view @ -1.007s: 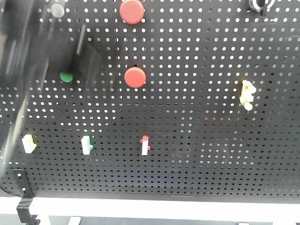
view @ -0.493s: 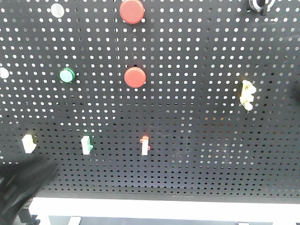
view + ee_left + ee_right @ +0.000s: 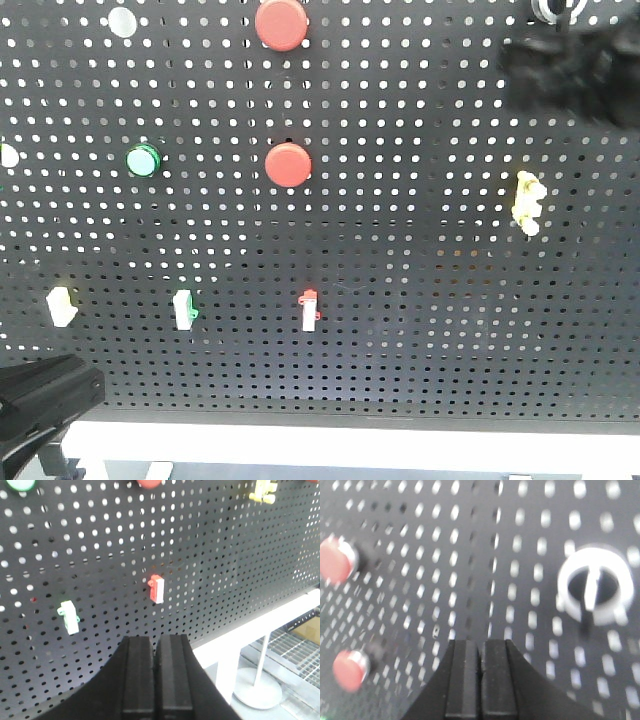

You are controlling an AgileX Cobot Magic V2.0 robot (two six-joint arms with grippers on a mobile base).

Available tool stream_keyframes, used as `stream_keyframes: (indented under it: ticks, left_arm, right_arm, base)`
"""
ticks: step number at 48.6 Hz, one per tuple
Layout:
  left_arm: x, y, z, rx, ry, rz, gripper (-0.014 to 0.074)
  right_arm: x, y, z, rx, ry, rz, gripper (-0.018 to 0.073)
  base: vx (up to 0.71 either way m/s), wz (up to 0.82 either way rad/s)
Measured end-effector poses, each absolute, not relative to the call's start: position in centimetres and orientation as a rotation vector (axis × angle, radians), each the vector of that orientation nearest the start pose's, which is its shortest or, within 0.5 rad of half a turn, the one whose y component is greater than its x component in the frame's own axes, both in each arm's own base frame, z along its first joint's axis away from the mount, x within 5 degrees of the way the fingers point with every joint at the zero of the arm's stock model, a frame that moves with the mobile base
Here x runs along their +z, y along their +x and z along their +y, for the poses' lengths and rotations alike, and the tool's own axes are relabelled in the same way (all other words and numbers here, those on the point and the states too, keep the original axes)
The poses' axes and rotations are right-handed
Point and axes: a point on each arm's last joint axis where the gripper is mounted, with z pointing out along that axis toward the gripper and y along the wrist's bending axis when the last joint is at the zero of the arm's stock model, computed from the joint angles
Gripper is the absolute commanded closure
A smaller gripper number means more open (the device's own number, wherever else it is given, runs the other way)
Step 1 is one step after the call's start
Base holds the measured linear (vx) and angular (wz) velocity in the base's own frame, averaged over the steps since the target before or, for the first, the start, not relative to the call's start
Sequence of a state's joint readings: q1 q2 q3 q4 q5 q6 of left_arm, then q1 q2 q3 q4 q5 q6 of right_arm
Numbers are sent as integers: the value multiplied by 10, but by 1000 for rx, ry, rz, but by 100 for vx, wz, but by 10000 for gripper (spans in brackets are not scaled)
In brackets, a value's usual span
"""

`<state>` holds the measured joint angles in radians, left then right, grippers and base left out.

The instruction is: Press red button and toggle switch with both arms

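Note:
On the black pegboard (image 3: pixel 420 300) are two red buttons, an upper one (image 3: pixel 281 24) and a lower one (image 3: pixel 288 165), and a red-and-white toggle switch (image 3: pixel 310 310). My left arm (image 3: pixel 45 400) sits low at the bottom left corner. In the left wrist view my left gripper (image 3: pixel 155 642) is shut and empty, below the red switch (image 3: pixel 157 588) and apart from it. My right arm (image 3: pixel 570 65) is a dark blur at the top right. My right gripper (image 3: pixel 480 645) is shut and empty, facing the board between the two red buttons (image 3: pixel 337 559) (image 3: pixel 350 670) and a white ring knob (image 3: pixel 594 590).
A green button (image 3: pixel 142 160), a yellowish switch (image 3: pixel 61 305), a green-and-white switch (image 3: pixel 184 309) and a yellow switch (image 3: pixel 527 202) are also on the board. A white rail (image 3: pixel 350 440) runs under it. A white stand (image 3: pixel 257 690) is below right.
My left arm dropped from the upper left of the board to the bottom left corner. My right arm has come into view at the top right.

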<state>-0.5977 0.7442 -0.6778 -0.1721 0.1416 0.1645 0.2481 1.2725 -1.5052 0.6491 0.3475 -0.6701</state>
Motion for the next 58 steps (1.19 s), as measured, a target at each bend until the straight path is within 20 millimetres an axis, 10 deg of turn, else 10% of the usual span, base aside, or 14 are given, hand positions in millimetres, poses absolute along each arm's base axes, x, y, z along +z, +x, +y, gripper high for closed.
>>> stream_keyframes:
  ticks: [58]
  left_arm:
    - [355, 129, -92, -469, 536, 1673, 595]
  right_arm:
    - [510, 283, 42, 137, -265, 1494, 562]
  base:
    - [0, 0]
